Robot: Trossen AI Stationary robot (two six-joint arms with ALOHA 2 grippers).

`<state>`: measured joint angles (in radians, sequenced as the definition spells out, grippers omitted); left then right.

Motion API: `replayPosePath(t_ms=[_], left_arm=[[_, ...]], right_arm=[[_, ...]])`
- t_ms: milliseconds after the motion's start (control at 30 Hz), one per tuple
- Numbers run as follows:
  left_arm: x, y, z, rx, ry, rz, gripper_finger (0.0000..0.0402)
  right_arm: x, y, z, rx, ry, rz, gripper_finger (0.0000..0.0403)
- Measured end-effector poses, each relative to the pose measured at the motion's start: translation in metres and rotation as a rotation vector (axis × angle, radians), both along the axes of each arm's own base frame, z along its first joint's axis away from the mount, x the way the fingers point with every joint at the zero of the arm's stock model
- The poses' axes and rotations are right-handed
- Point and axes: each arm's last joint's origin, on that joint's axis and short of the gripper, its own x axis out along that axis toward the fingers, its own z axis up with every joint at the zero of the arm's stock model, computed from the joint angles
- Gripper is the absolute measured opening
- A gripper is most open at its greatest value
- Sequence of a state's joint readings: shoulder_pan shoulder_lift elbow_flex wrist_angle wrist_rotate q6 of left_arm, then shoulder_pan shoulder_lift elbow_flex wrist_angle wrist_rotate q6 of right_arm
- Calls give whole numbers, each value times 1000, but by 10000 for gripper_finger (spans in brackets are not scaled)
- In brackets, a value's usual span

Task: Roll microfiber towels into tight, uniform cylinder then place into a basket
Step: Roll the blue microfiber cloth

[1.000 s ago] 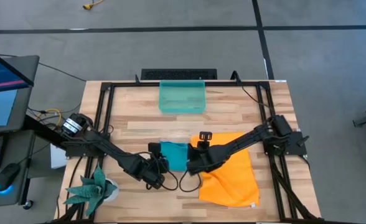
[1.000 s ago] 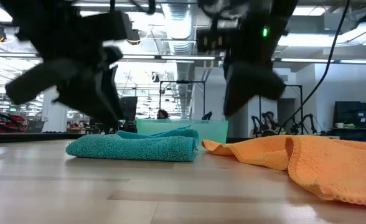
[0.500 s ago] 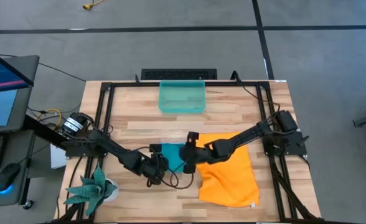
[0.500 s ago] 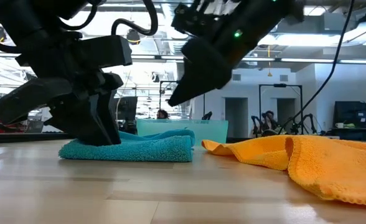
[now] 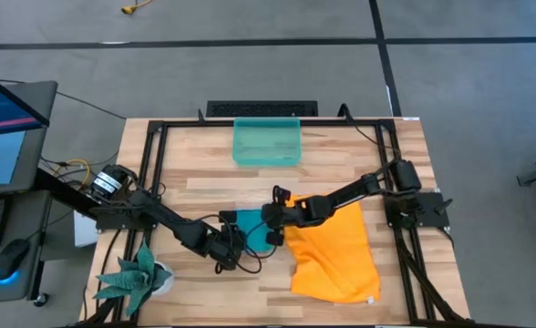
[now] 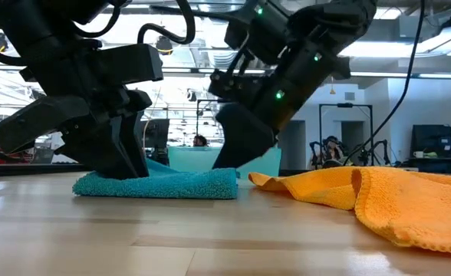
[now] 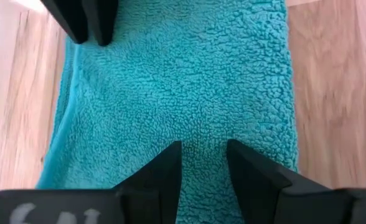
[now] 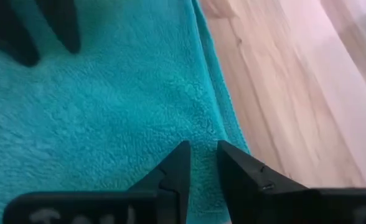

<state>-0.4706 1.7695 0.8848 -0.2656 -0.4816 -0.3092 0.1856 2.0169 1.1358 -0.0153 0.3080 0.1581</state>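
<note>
A teal-blue towel [image 5: 255, 221] lies folded flat at the table's middle, seen as a low layered pad [image 6: 179, 184] in the low view. My left gripper [image 7: 203, 149] stands on its near-left part, the fingers a little apart. My right gripper [image 8: 201, 155] stands on its right part, close to the edge, with a narrow gap. The larger orange towel [image 5: 334, 255] lies rumpled just to the right. The teal-green basket [image 5: 266, 141] stands at the far middle. My left gripper sets both fingertips [image 7: 170, 155] on the towel's top face [image 7: 201, 124], slanting down from the table's left. Nothing is pinched; pile shows in the gap. The towel stays flat on the table. My right gripper rests both fingertips [image 8: 178, 158] on the towel's top face beside its right edge [image 8: 223, 124], slanting down from the table's right. The towel lies flat under them.
A green spiky plant [image 5: 139, 273] sits at the near-left corner. A black metal frame [image 5: 149, 164] runs round the tabletop. Bare wood [image 5: 213, 187] lies between the towels and the basket, and along the front edge [image 6: 210, 238].
My right gripper has come down and toward the table's left, off the orange towel's edge onto the teal towel's right part, tipping flatter and rolling. My left gripper has sunk a little onto the towel's left end, which now lies flatter.
</note>
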Motion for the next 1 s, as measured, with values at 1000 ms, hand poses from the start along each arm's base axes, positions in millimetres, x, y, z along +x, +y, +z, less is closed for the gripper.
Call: replayPosePath(t_ms=[1000], left_arm=[[-28, -77, 57, 179, -48, -124, 122]], right_arm=[[-54, 98, 92, 1, -144, 326, 102]])
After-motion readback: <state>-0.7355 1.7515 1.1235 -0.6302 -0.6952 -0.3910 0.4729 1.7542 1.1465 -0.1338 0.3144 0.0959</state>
